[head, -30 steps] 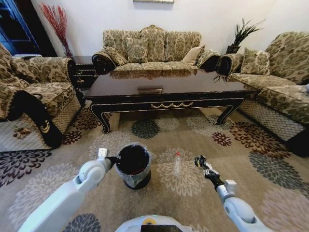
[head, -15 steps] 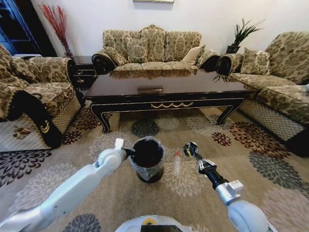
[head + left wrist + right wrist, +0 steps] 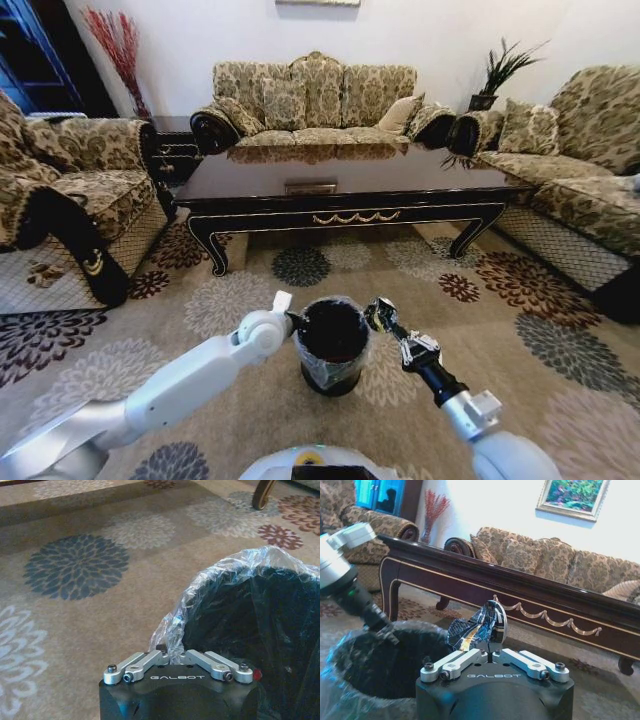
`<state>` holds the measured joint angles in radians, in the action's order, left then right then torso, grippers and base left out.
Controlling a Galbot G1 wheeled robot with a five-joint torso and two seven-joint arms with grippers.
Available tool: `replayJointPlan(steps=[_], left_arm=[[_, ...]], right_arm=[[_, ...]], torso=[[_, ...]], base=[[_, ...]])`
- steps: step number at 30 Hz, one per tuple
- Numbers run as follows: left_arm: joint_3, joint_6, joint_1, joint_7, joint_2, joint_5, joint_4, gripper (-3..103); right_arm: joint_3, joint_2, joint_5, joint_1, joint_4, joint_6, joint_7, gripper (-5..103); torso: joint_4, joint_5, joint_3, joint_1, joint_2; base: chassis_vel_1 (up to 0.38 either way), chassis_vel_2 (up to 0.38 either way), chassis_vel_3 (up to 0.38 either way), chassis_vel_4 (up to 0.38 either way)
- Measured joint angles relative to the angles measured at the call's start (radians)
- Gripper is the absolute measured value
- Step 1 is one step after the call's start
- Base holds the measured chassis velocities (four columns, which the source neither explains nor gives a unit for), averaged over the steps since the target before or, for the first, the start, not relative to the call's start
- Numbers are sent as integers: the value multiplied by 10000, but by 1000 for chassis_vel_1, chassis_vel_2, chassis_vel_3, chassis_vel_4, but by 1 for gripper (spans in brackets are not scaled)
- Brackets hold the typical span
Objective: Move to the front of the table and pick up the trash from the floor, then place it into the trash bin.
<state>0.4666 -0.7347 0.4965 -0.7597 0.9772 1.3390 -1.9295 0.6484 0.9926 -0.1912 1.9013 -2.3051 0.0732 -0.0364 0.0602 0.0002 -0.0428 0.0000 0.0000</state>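
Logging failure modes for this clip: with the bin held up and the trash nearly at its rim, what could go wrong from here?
The right hand holds a crumpled foil scrap beside the trash bin's rim, not clearly over the opening; released now, it might fall on the carpet.

The left hand pinches only the rim and thin plastic liner; the liner could tear or the bin could slip.

Three-seat floral sofa (image 3: 315, 100) against the far wall; matching armchair (image 3: 70, 200) at left, second sofa (image 3: 575, 170) at right. Red dried stems (image 3: 118, 45) in the left corner, spiky potted plant (image 3: 500, 70) at right. Framed painting (image 3: 572, 499) above the sofa.
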Motion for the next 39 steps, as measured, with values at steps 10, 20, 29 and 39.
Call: replayJointPlan(steps=[10, 20, 29, 39], left_arm=[[489, -7, -472, -94, -176, 236, -278, 3], [657, -7, -378, -256, 197, 92, -206, 3], [294, -8, 60, -250, 10, -77, -203, 3], [-1477, -9, 1797, -101, -861, -543, -613, 3]], right_arm=[[-230, 102, 185, -12, -71, -20, -88, 0], [-207, 356, 302, 201, -173, -83, -211, 27], [-141, 428, -87, 25, -96, -157, -14, 59], [160, 208, -3700, -1858, 1637, -1310, 1206, 91]], torso=[[-4, -1, 0, 0, 0], [0, -2, 0, 0, 0], [1, -3, 1, 0, 0], [-2, -2, 0, 0, 0]], base=[[0, 0, 0, 0], [0, 0, 0, 0], [0, 0, 0, 0], [0, 0, 0, 0]])
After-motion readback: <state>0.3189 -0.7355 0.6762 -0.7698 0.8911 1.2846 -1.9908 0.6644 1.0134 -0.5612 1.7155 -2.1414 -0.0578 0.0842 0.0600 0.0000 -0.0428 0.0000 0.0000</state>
